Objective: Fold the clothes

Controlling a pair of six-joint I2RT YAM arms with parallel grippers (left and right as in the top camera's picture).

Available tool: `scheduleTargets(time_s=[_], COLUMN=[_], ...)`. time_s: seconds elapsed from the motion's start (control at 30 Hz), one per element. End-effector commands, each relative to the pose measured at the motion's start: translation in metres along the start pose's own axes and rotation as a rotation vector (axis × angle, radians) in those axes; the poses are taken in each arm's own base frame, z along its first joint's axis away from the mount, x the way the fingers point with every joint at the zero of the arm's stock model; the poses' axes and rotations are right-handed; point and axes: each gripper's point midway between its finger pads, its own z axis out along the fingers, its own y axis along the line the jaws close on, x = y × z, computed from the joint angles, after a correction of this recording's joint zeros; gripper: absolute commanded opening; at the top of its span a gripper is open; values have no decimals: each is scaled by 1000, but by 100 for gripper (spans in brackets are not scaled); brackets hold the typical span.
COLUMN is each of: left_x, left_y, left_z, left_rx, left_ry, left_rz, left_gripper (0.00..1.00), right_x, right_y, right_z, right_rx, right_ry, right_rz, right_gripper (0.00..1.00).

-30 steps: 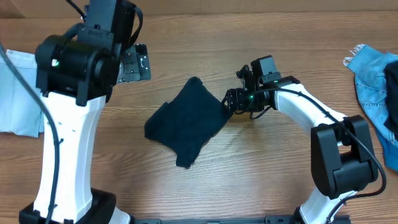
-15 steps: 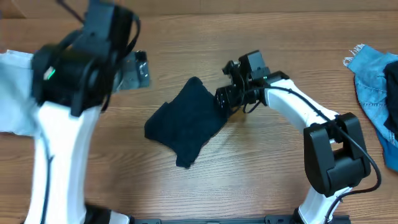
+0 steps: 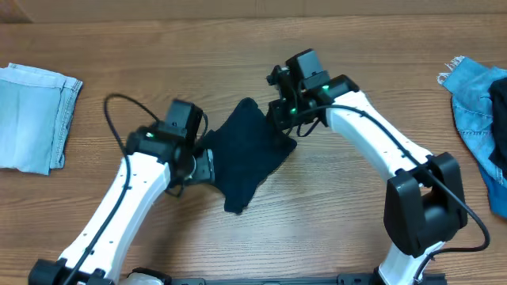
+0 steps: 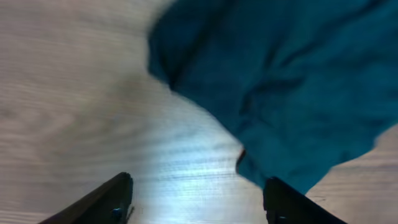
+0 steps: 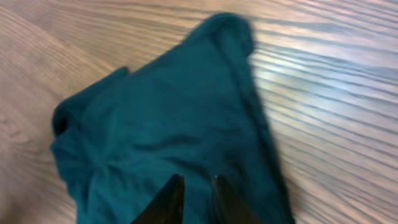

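Observation:
The dark navy garment [image 3: 240, 158] of the clothes lies crumpled in the middle of the wooden table. My left gripper [image 3: 203, 165] is at its left edge. In the left wrist view that gripper [image 4: 199, 196] stands open with bare wood between its fingers, and a corner of the garment [image 4: 298, 81] lies just ahead of the right finger [image 4: 283, 202]. My right gripper [image 3: 280, 125] is over the garment's upper right edge. In the right wrist view its fingers [image 5: 169, 200] stand close together, above the cloth [image 5: 161, 124], holding nothing.
A folded pale blue denim piece [image 3: 32, 115] lies at the far left. A brighter blue denim piece [image 3: 475, 103] lies bunched at the right edge. Bare wood lies in front of and behind the garment.
My left arm has swung down from the back left to the garment's left edge. My right gripper has shifted left over the cloth and its jaws have come together.

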Motion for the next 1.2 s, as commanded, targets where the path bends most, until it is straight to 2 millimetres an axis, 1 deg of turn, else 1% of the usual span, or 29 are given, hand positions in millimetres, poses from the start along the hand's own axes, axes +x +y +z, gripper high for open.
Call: scheduleTargets(time_s=[0.0,0.03,0.07,0.13,0.2,0.3,0.33,0.37,0.4,0.43,0.57,0.67,0.73,0.77,0.8,0.87,0.9,0.93,0.97,1.0,1.03,1.07,1.1,1.13,1.17], left_x=[14,17,22,20,16,10,7,2,-6,-11,-39,-66,-89,-104,-125,-151,-168,-181,-197,-211,-220,-230,-232,-231,-226], left_y=[-9,-7,-5,-5,-7,-9,-10,-12,-16,-16,-27,-28,-26,-25,-22,-19,-16,-14,-11,-5,-3,-1,-3,-7,-11], left_z=[25,32,43,58,70,90,95,103,112,118,139,144,140,136,128,114,103,93,77,61,50,32,23,13,8], left_rx=[74,66,58,61,69,78,81,85,92,88,118,112,102,105,114,132,145,155,165,157,152,145,151,165,173], left_ry=[60,73,90,83,67,47,43,33,13,-3,-93,-166,-207,-232,-271,-320,-352,-374,-397,-416,-431,-439,-431,-410,-383], left_rz=[-20,-21,-22,-19,-17,-9,4,17,33,34,37,19,-5,-20,-43,-65,-70,-67,-58,-48,-32,-10,7,39,56], left_gripper=[54,48,44,44,44,48,50,52,53,54,56,56,56,56,57,58,59,59,60,62,62,63,63,64,64], right_x=[-2,0,1,1,2,4,4,4,4,5,15,16,21,24,26,25,21,16,7,-2,-9,-18,-22,-25,-27], right_y=[10,11,15,20,22,20,18,12,4,1,-4,-4,-5,-5,-6,-6,-9,-10,-8,-3,0,5,7,7,7], right_z=[14,20,30,47,59,80,83,87,87,86,85,85,84,84,83,82,78,73,64,54,47,35,29,22,16], right_rx=[-10,-13,-23,-36,-42,-44,-37,-8,28,35,48,49,55,58,61,69,90,107,114,107,107,106,106,112,115], right_ry=[5,13,21,24,27,32,30,28,25,32,71,77,96,108,115,108,93,73,43,12,-9,-45,-63,-80,-90], right_rz=[73,81,81,61,50,41,41,42,63,72,109,112,135,152,154,152,147,138,120,89,80,71,66,63,64], right_gripper=[12,11,9,9,9,9,9,9,9,8,7,7,7,7,9,19,27,33,43,50,53,58,59,59,62])
